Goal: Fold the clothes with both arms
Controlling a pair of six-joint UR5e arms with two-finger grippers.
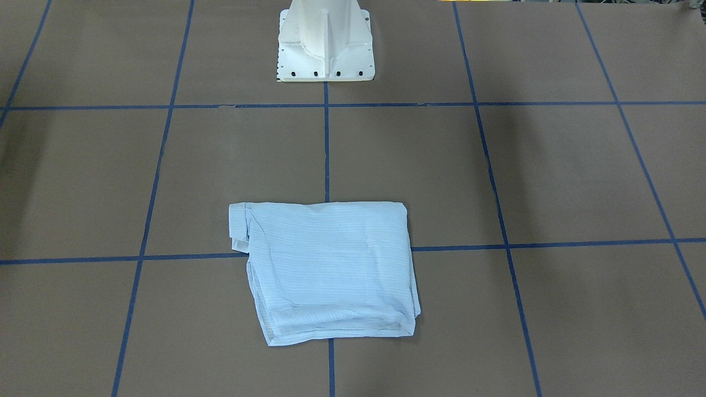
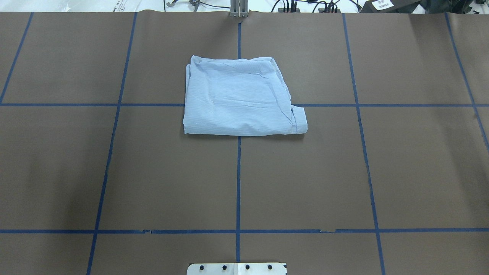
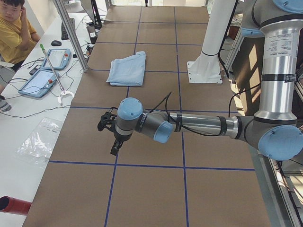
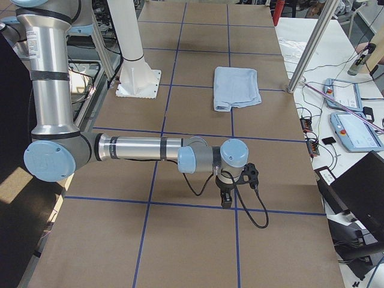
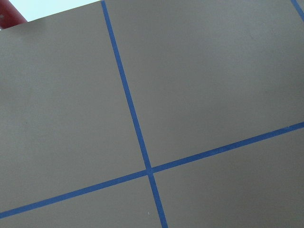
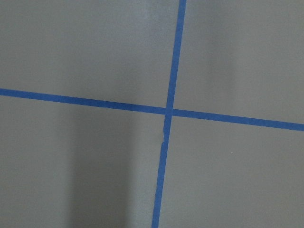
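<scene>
The pale blue shirt [image 1: 328, 270] lies folded into a compact rectangle on the brown table, flat, with no gripper touching it. It also shows in the overhead view [image 2: 238, 97], the left side view [image 3: 127, 68] and the right side view [image 4: 234, 87]. My left gripper [image 3: 115, 146] hangs low over bare table, well away from the shirt toward the table's left end; I cannot tell if it is open or shut. My right gripper [image 4: 226, 198] hangs low over bare table toward the right end; I cannot tell its state either. Both wrist views show table and blue tape.
The white pedestal base [image 1: 325, 49] stands at the robot's side of the table. A seated operator [image 3: 14, 33], teach pendants [image 3: 47, 66] and metal posts [image 3: 71, 35] line the far edge. Blue tape lines [image 2: 238, 183] grid the table.
</scene>
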